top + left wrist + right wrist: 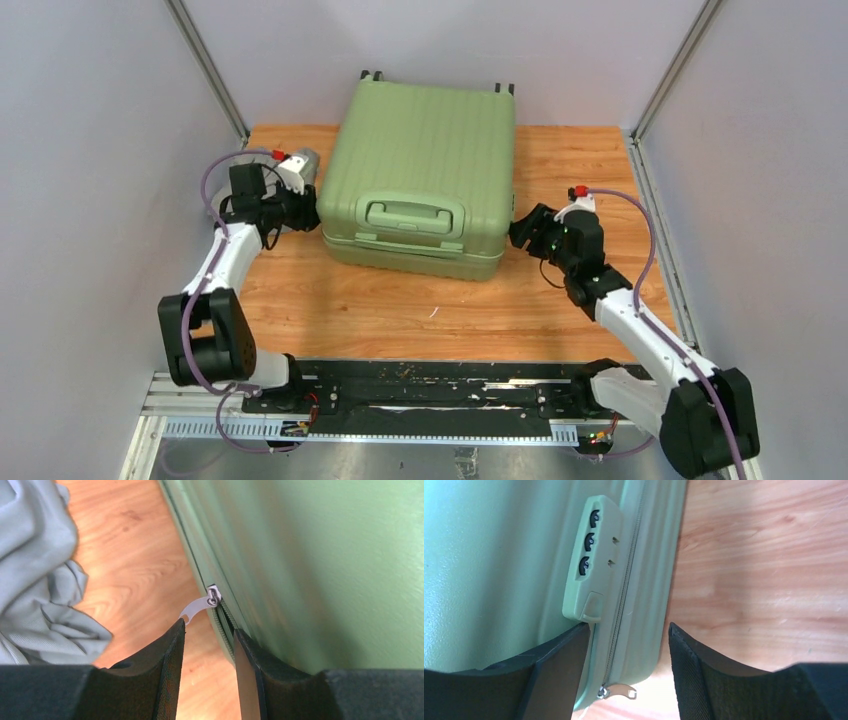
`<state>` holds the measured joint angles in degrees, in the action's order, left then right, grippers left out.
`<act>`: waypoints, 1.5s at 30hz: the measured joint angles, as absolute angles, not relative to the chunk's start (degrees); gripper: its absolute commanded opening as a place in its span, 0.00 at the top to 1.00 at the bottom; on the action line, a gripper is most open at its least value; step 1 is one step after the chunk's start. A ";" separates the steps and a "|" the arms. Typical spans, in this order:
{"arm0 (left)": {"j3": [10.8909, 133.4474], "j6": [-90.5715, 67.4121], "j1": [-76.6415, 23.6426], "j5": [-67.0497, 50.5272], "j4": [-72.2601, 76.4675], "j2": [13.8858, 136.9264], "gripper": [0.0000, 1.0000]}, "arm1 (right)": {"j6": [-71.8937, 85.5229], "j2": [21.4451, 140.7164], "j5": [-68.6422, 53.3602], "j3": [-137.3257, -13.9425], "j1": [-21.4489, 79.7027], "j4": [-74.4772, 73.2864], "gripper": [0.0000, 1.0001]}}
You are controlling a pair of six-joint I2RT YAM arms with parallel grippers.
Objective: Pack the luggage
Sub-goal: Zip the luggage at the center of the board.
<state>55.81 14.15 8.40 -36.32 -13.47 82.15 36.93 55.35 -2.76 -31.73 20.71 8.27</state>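
The luggage point(420, 160) is a light-green ribbed suitcase lying flat and closed at the back middle of the table, handle facing me. My left gripper point(303, 212) is at its left side. In the left wrist view this gripper point(208, 627) stands open along the zip seam, with the silver zip pull point(199, 608) just beyond the left fingertip and nothing between the fingers. My right gripper point(521, 233) is at the suitcase's right side. It is open point(628, 626) and straddles the seam edge, with a second zip pull point(620, 691) between its fingers, below the combination lock point(586, 565).
A crumpled grey cloth point(35, 580) lies on the wooden table point(400, 310) just left of my left gripper. Grey walls close in the table on the left, right and back. The arm bases sit on a black rail point(430, 385) at the near edge.
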 measured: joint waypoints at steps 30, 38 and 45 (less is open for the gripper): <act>60.20 14.52 12.73 -39.22 -29.71 78.00 0.59 | 22.11 63.37 -43.79 -20.21 8.62 30.98 0.46; 60.20 13.28 12.73 -38.54 -26.94 82.37 0.60 | 19.86 70.08 -47.92 -21.26 9.89 37.71 0.61; 60.20 12.21 13.04 -38.39 -25.36 83.57 0.60 | 16.51 67.79 -45.89 -21.69 11.55 33.04 0.34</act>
<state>60.20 12.21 13.04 -38.39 -25.36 83.57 16.51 67.79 -45.89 -21.69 11.55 33.04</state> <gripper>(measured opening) 0.403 0.606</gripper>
